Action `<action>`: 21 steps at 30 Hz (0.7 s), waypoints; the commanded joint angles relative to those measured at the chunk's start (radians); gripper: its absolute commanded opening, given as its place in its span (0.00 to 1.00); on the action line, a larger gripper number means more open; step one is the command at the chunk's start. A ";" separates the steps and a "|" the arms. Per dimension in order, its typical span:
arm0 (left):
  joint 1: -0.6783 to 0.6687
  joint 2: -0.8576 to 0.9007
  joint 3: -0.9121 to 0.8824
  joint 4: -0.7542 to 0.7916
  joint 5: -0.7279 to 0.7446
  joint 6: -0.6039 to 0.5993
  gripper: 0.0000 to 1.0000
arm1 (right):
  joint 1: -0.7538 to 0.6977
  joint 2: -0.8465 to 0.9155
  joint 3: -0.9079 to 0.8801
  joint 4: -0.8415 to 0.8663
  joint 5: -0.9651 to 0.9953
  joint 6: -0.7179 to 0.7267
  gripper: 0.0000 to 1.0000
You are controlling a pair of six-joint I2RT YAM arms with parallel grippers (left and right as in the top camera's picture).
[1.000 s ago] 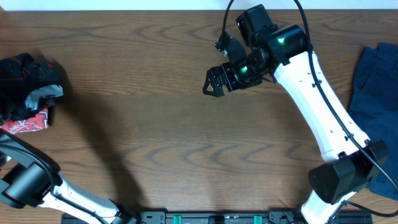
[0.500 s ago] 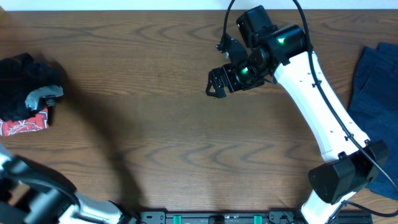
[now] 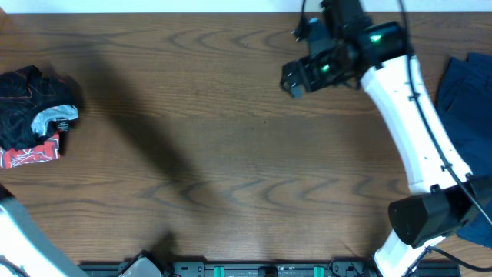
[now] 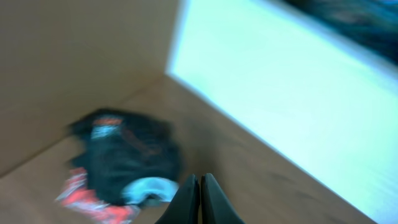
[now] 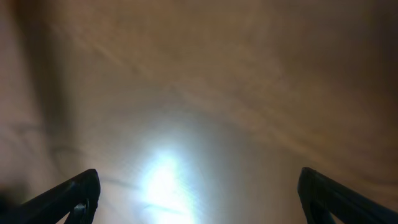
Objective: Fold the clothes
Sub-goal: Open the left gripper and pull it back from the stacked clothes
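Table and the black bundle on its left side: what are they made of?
The table looks like brown wood or wood-look laminate: flowing grain, dull sheen. The black bundle seems soft, thin fabric, crumpled into folds, with a red printed patch.

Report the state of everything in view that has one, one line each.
black jersey, crumpled in a heap, not folded, at the left edge of the table.
blue garment, lying loose at the right edge, partly out of frame.
left fingers, shut together, holding nothing.
right fingers, wide open, empty.
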 commanded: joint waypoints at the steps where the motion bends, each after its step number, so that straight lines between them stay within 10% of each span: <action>1: -0.064 -0.084 0.015 -0.011 0.201 -0.020 0.06 | -0.026 -0.028 0.098 -0.018 0.024 -0.135 0.99; 21: -0.281 -0.419 0.014 -0.649 0.346 0.379 0.06 | -0.039 -0.317 0.444 -0.224 0.112 -0.198 0.99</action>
